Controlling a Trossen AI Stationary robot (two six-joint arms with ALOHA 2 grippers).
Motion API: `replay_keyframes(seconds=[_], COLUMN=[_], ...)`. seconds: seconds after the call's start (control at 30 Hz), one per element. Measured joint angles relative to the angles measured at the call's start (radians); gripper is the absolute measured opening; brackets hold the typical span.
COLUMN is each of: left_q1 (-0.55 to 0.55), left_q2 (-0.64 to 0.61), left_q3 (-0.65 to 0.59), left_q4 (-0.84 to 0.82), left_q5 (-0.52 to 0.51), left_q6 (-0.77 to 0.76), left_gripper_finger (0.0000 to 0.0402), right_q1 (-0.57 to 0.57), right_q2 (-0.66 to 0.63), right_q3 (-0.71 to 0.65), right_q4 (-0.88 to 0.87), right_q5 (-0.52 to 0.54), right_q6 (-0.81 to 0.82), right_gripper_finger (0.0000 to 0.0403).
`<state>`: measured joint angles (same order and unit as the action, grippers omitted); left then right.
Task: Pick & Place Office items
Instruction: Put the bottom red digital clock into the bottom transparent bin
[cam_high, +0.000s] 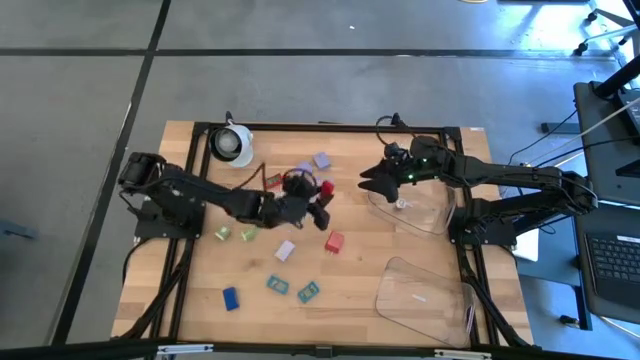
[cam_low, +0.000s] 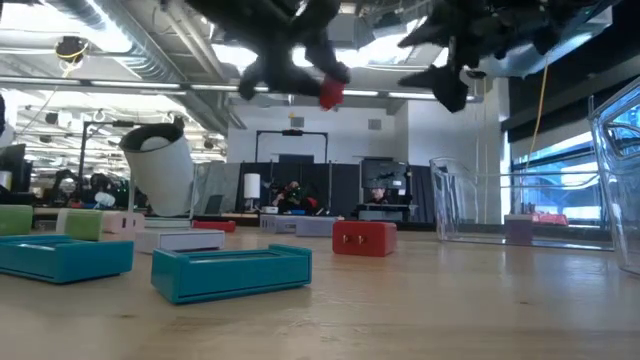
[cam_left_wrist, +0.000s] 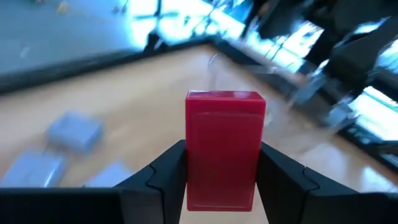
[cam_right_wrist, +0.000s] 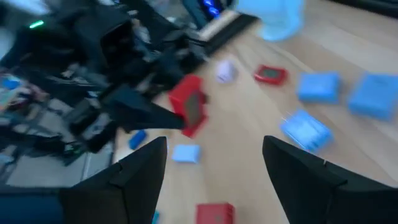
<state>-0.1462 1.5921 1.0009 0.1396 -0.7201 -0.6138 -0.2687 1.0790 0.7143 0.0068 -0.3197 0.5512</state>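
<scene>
Left tool (cam_high: 322, 196) clamps a red block (cam_left_wrist: 224, 148) above the tabletop (cam_high: 350, 290) — right tool (cam_high: 372, 181) spread wide, empty, near clear tray (cam_high: 425, 212); another red block (cam_high: 334, 242) probably just below.

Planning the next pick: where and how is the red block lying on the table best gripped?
Grip the red block across its two long flat sides, coming straight down from above. It lies flat and stands clear of its neighbours, so the pincer has room on both sides.
</scene>
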Motion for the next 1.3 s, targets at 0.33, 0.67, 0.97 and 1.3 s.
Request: replay_keyframes(seconds=[0.33, 0.67, 0.97, 1.3], left_q1=[0.112, 0.191, 0.201, 0.201], left_q2=[0.0, 0.028, 0.084, 0.093], left_q3=[0.001, 0.0, 0.0, 0.001], left_q4=[0.16, 0.173, 0.178, 0.179], left_q5=[-0.033, 0.143, 0.227, 0.248], left_q6=[0.504, 0.493, 0.479, 0.643], left_gripper_finger=[0.0161, 0.016, 0.016, 0.0161], right_q1=[0.009, 0.061, 0.061, 0.061], right_q2=[0.0, 0.124, 0.288, 0.366], right_q3=[0.004, 0.211, 0.325, 0.327], right_q4=[0.132, -0.184, -0.233, -0.245], right_q5=[0.09, 0.339, 0.279, 0.251], right_q6=[0.239, 0.192, 0.181, 0.185], right_gripper_finger=[0.0269, 0.0269, 0.0269, 0.0259])
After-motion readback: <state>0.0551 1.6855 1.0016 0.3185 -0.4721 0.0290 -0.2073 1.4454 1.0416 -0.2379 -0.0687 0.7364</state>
